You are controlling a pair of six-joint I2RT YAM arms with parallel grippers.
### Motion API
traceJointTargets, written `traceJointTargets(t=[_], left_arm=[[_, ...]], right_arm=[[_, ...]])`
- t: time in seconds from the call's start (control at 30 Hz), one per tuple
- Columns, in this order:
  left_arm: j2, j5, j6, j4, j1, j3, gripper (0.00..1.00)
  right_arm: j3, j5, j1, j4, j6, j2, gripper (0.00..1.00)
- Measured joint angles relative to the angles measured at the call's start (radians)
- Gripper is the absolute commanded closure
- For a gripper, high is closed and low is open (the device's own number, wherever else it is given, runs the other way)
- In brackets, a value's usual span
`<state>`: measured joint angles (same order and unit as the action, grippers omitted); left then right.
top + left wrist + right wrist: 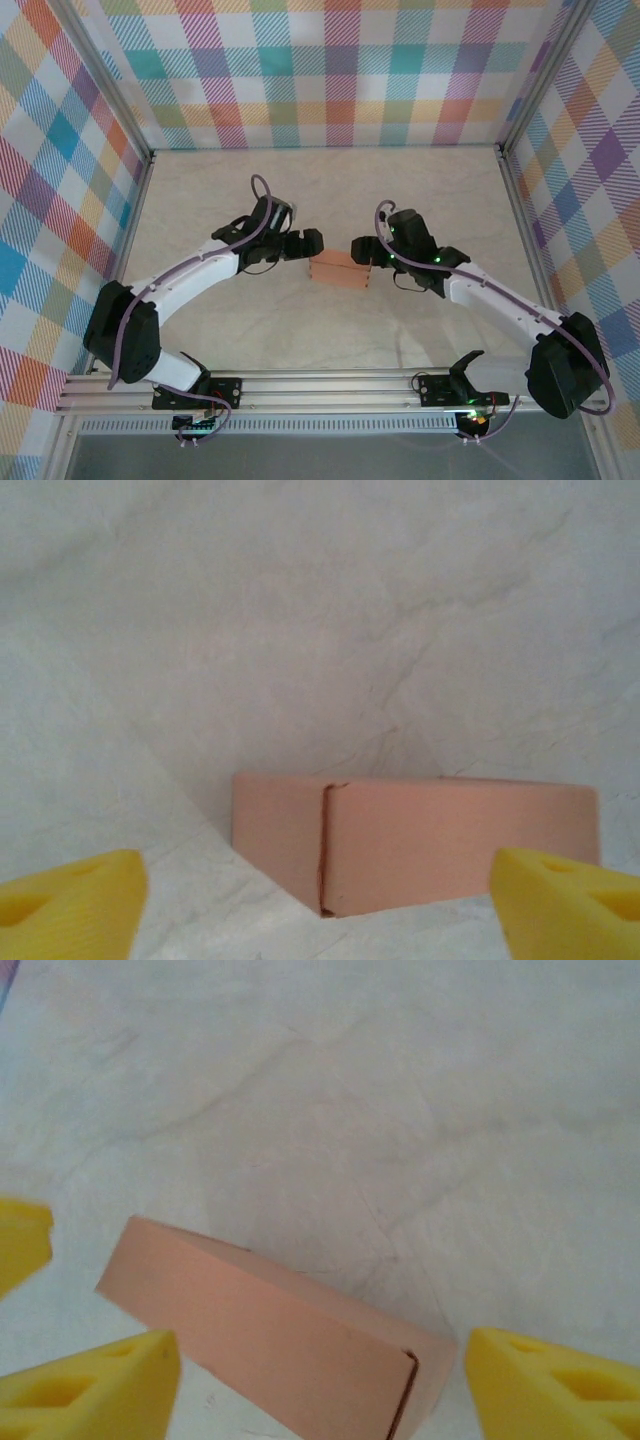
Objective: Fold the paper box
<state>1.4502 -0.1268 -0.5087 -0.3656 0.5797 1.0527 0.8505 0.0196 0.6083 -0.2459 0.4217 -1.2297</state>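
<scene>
The closed paper box (pixel 341 270) lay flat on the marbled bench (pixel 400 180). The left pincer (pixel 310 243) and right pincer (pixel 362 250) stood just beside its ends, both spread wide.

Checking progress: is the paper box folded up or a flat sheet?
Folded: the paper box is a closed rectangular block with upright walls, not a sheet.

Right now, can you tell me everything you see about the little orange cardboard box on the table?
The small salmon-orange cardboard box is folded into a closed, flat rectangle. It looks like thin matte card, with a seam where one flap overlaps near an end. It lies flat on the pale marbled table, between the open left gripper and open right gripper; neither visibly touches it.
</scene>
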Motion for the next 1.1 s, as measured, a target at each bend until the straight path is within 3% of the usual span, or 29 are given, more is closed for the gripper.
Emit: traceJointTargets(t=[0.1,0.27,0.47,0.8,0.97,1.1], left_arm=[[-0.056,0.025,0.005,-0.006,-0.024,-0.006,0.0],[-0.177,0.044,0.004,-0.024,-0.137,-0.069,0.0],[-0.27,0.047,0.005,-0.069,-0.219,-0.161,0.0],[-0.294,0.041,0.01,-0.086,-0.228,-0.187,0.0],[-0.294,0.043,0.028,-0.097,-0.228,-0.187,0.0],[-0.294,0.043,0.034,-0.104,-0.229,-0.187,0.0]], right_arm=[[0.075,-0.113,0.0,-0.047,-0.28,-0.015,0.12],[0.219,-0.285,0.0,-0.187,-0.694,-0.118,0.06],[0.409,-0.365,0.001,-0.41,-0.998,-0.338,0.05],[0.642,-0.369,0.001,-0.599,-1.162,-0.601,0.19],[0.691,-0.359,0.001,-0.647,-1.188,-0.668,0.31],[0.701,-0.349,0.001,-0.673,-1.199,-0.673,0.48]])
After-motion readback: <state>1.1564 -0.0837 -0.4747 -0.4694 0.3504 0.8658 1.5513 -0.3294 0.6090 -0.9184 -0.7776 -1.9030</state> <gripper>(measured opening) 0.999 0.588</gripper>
